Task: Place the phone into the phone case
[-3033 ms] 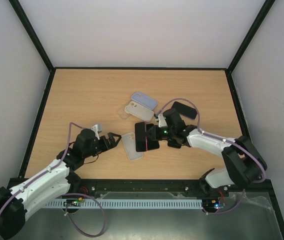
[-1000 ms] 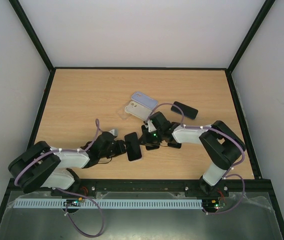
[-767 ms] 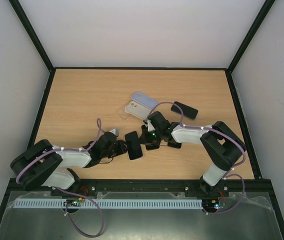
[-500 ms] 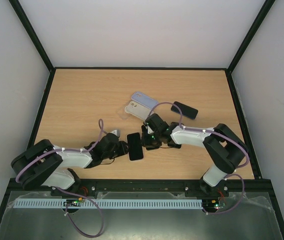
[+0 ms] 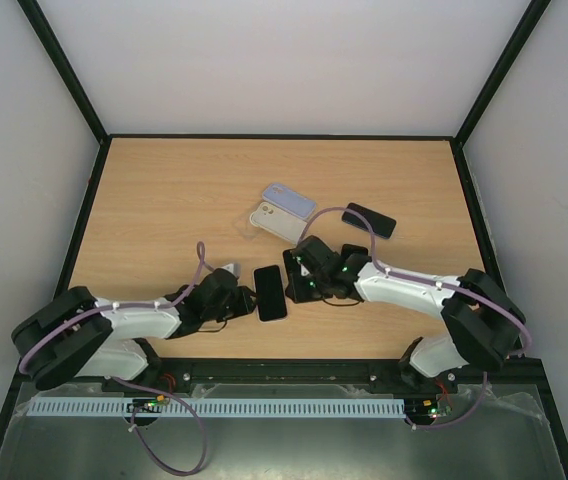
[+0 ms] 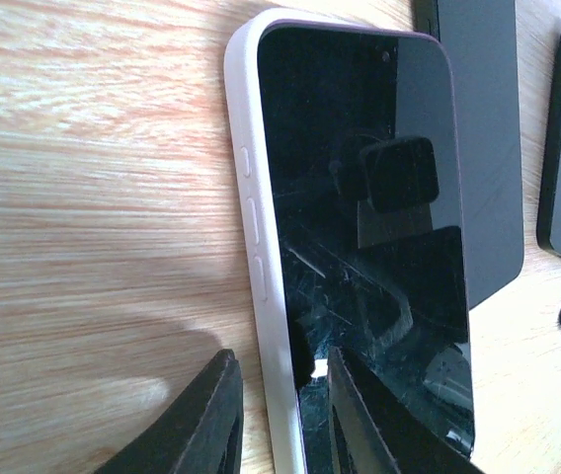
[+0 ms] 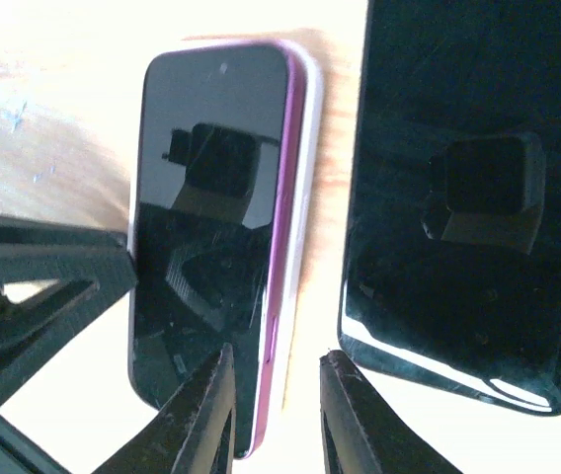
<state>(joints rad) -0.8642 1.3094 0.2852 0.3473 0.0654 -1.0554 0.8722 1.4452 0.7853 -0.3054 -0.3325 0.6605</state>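
The phone (image 5: pixel 270 292), with a dark screen and a purple edge, lies face up in the white phone case (image 6: pixel 246 197) near the table's front middle. In the right wrist view the phone (image 7: pixel 211 227) shows its purple side just above the case rim (image 7: pixel 304 188). My left gripper (image 5: pixel 247 296) is open, and in its own view (image 6: pixel 279 355) it straddles the case's left edge, one finger over the wood and one over the screen (image 6: pixel 360 197). My right gripper (image 5: pixel 292 285) is open too. In its own view (image 7: pixel 277 354) it straddles the phone's right edge.
A second black phone (image 7: pixel 468 197) lies flat just right of the cased one, close to my right fingers. A third black phone (image 5: pixel 369 220) lies farther back right. A lavender case (image 5: pixel 289 199) and a beige case (image 5: pixel 277 221) overlap behind the arms.
My right jaws have gone from shut to open beside the phone. The phone has gone from beside the case into it. My left jaws narrowed a lot at the case's left edge.
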